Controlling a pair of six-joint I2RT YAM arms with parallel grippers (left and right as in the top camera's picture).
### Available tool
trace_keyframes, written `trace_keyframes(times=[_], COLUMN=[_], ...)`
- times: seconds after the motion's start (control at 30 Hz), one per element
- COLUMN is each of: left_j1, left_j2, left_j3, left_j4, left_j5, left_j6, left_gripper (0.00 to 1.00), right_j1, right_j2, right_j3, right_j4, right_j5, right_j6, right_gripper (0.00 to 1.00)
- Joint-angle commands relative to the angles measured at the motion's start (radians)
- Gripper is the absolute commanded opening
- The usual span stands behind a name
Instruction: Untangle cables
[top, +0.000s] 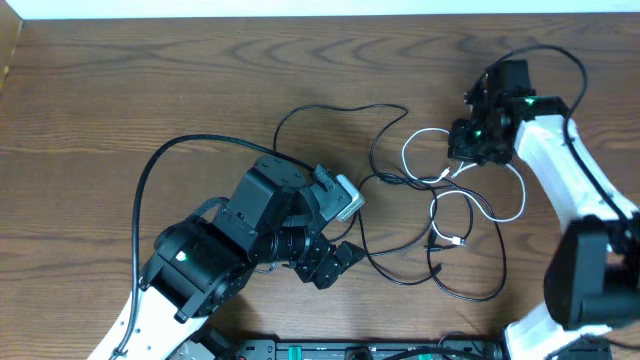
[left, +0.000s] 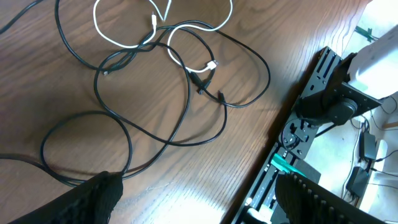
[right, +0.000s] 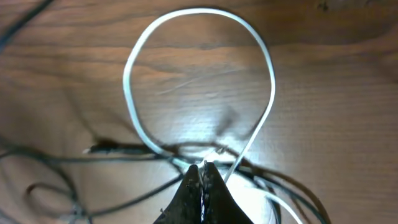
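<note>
A long black cable (top: 340, 108) and a shorter white cable (top: 518, 205) lie looped together on the wooden table, right of centre. My right gripper (top: 464, 158) is shut and empty above the white cable (right: 199, 11) where it crosses the black cable (right: 118, 149); its tips (right: 203, 165) point at the base of a white loop. My left gripper (top: 338, 262) is open and empty, high over the table left of the tangle. In the left wrist view its fingers (left: 199, 202) frame the black loops (left: 186, 81) and the white cable (left: 99, 28); the white plug (left: 212, 65) lies beside a black plug (left: 200, 81).
A thick black arm cable (top: 150, 170) arcs over the table at the left. A black equipment rail (left: 311, 112) runs along the table's front edge, also in the overhead view (top: 360, 350). The right arm's white links (top: 560, 170) stand at the right edge.
</note>
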Motion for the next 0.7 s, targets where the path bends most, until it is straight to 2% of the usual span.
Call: trace_keyframes(times=[0.0,0.03,0.07,0.13,0.17,0.23,0.33,0.5,0.6,0.67], left_j1=[0.002,0.002,0.002,0.002,0.002,0.002,0.002,0.002,0.002,0.002], left_j2=[-0.002,-0.002,-0.002,-0.002,-0.002,-0.002,-0.002,-0.002,-0.002,-0.002], left_j3=[0.002,0.002,0.002,0.002,0.002,0.002,0.002,0.002,0.002,0.002], left_j4=[0.0,0.0,0.0,0.0,0.0,0.0,0.0,-0.003,-0.003,-0.003], left_j5=[-0.002,-0.002,-0.002,-0.002,-0.002,-0.002,-0.002,-0.002,-0.002,-0.002], left_j6=[-0.009,-0.009,-0.009,-0.009,-0.009,-0.009,-0.009,-0.009,-0.009,-0.009], left_gripper=[0.84,0.84,0.84,0.84,0.84,0.84,0.84,0.84,0.84,0.84], right_j1=[-0.002,-0.002,-0.002,-0.002,0.001,0.005,0.016,0.032,0.036,0.036], right_j2=[0.08,0.098,0.119,0.148,0.17,0.183,0.186,0.186,0.185,0.185], right_j3=[-0.011,-0.011,-0.011,-0.011,-0.011,-0.011,-0.013,-0.016,-0.017,-0.017], right_j4=[0.016,0.016,0.016,0.008,0.0,0.001,0.016,0.047,0.049,0.052], right_j5=[0.01,0.01,0.006,0.003,0.003,0.003,0.003,0.016,0.111,0.234], right_j6=[0.034,0.034,0.033,0.032,0.032,0.033,0.033,0.033,0.055,0.147], right_gripper=[0.03,0.08,0.25,0.42,0.53,0.65,0.7,0.69,0.69,0.7])
